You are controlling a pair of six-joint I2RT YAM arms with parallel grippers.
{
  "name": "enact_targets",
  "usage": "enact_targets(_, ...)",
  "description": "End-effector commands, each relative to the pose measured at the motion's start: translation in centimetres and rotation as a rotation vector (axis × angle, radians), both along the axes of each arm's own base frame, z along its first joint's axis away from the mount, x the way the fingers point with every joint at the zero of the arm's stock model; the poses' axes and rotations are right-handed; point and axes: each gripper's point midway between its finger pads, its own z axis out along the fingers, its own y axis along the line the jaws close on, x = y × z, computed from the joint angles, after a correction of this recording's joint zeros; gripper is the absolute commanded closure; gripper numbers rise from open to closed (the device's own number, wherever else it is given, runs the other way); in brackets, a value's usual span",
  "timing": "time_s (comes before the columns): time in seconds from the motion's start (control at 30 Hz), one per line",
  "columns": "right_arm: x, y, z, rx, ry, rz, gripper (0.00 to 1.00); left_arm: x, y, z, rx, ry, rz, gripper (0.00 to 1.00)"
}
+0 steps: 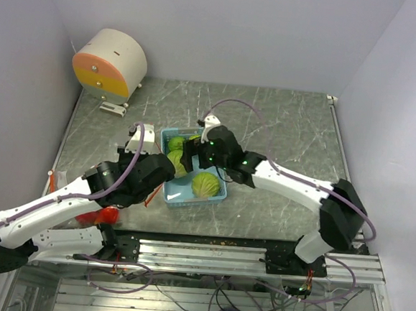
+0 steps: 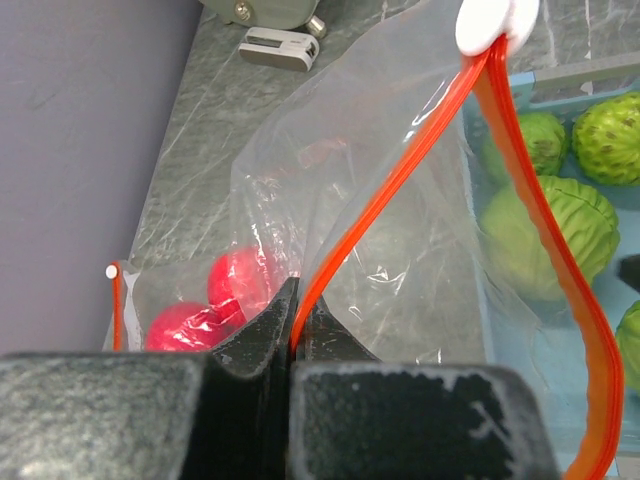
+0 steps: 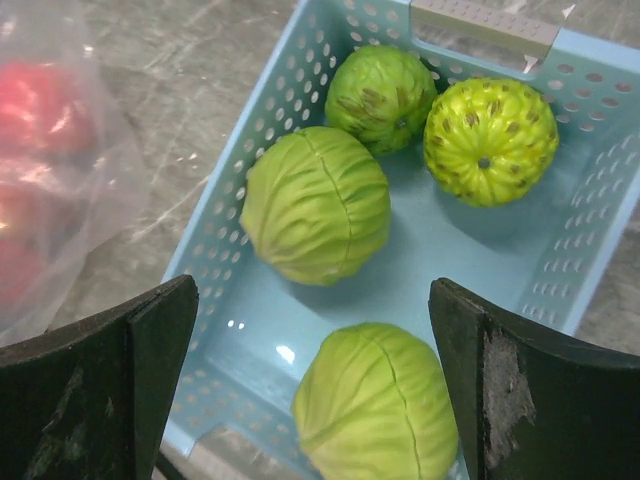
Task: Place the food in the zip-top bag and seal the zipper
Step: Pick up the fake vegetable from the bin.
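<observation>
Fingers [image 2: 255, 340] of the left gripper [image 2: 297, 305] clamp the zipper [image 2: 385, 197]; the bag [image 2: 330, 130], at the table's [image 1: 289, 133] left edge, blurs two red fruits [image 2: 235, 285]. Right gripper [image 3: 310, 340] gapes over the basket's [image 3: 240, 170] green fruits [image 3: 315, 205], one cropped.

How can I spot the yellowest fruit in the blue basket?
On the grey table, find the light blue basket. The fruit sits at its far end beside a darker green bumpy one. It alone is yellow-green with dark dimples; the two nearer ones look like cabbages.

Blue basket [image 1: 178, 191], green fruits [image 1: 206, 185] inside
</observation>
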Motion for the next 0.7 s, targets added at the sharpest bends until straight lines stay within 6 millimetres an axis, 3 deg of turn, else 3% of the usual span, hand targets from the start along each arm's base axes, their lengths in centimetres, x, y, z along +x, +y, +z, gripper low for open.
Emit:
enact_targets(0.0,2.2,1.7,-1.2,-0.034,0.023,-0.042,0.00,0.1,0.2,0.2,-0.034,-0.031,0.004,0.93)
enact_targets(0.3,4.3,4.9,-7.4,-0.070,0.143,-0.056,0.00,-0.1,0.3,0.1,-0.050,-0.038,-0.009,0.93)
enact_targets(0.5,4.0,5.4,-10.9,-0.107,0.213,-0.043,0.00,0.0,0.1,0.0,-0.065,-0.039,-0.024,0.93)
enact_targets(0.67,3.4,4.1,-13.4,-0.164,0.237,-0.064,0.04,-0.1,0.2,-0.1,-0.064,-0.038,-0.020,0.93)
